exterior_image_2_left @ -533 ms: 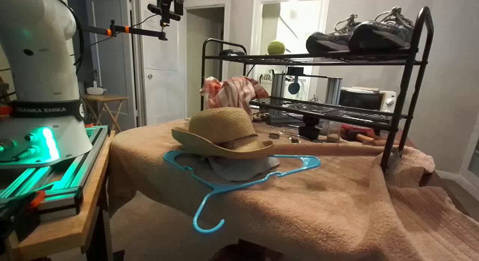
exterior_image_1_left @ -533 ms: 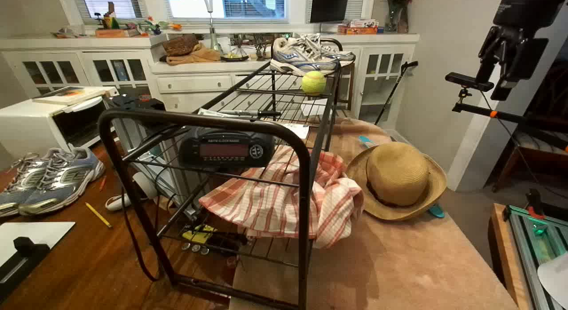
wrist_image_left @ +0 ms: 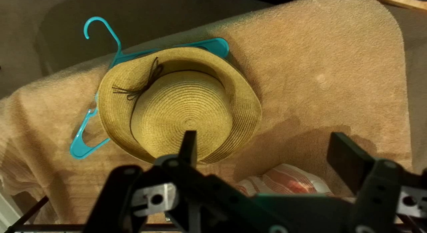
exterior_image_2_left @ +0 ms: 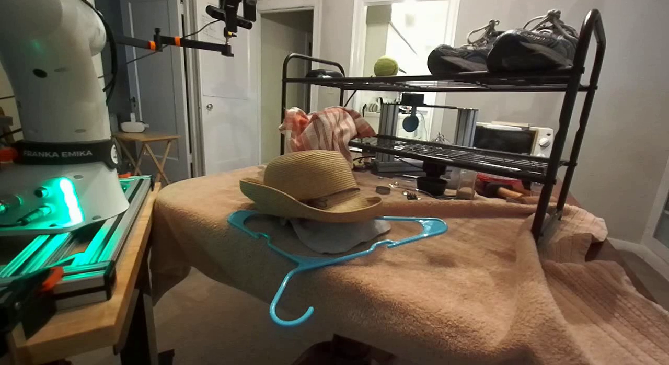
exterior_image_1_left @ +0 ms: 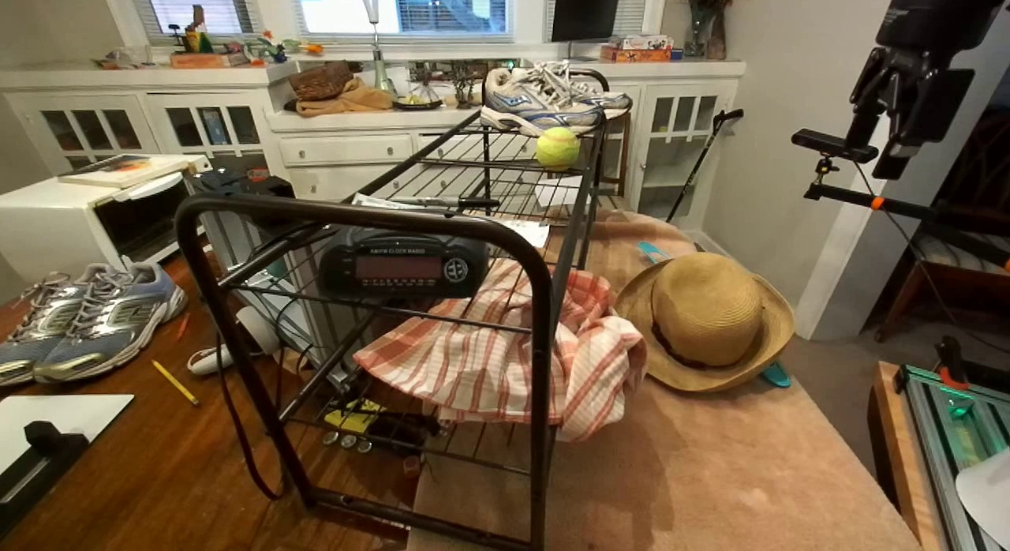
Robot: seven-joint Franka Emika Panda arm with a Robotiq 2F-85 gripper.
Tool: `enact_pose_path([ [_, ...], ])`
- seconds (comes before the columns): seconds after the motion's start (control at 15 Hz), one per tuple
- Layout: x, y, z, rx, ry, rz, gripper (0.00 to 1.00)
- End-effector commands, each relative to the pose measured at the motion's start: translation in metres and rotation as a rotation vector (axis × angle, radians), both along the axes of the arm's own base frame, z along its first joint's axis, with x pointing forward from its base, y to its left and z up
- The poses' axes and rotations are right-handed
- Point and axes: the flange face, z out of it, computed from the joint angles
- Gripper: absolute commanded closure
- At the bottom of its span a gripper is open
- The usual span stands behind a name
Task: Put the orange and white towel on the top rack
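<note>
The pincer (wrist_image_left: 267, 148) hangs high, pointing down, its fingers (wrist_image_left: 350, 163) spread wide. Lower, on the blanket (wrist_image_left: 333, 76), a straw hat (wrist_image_left: 183, 106) lies over a blue hanger (wrist_image_left: 80, 149). Just past the hat, well below the pincer and apart from it, the striped towel (exterior_image_1_left: 604, 369) sits bunched on the lower shelf (exterior_image_2_left: 454, 155), spilling over its edge. Above, the top rack (exterior_image_2_left: 397, 83) bears a clock radio (exterior_image_1_left: 402, 279), tennis ball (exterior_image_1_left: 557, 147) and shoes (exterior_image_1_left: 536, 101).

Fingers (wrist_image_left: 348, 159) spread wide, the gripper (wrist_image_left: 266, 146) points down, well above the level of the straw hat (wrist_image_left: 181, 109).
</note>
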Motion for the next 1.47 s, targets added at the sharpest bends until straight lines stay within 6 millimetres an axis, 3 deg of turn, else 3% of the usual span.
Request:
enact_pose_path([
  [0.0, 0.000, 0.027, -0.022, 0.015, 0.033, 0.121, 0.00],
  [0.33, -0.009, 0.090, -0.088, 0.038, 0.098, 0.300, 0.00],
  [0.8, 0.030, 0.169, -0.110, 0.151, -0.053, 0.241, 0.00],
  [0.87, 0.020, 0.153, -0.097, 0.120, -0.034, 0.278, 0.00],
  [1.4, 0.024, 0.155, -0.095, 0.123, -0.043, 0.277, 0.00],
])
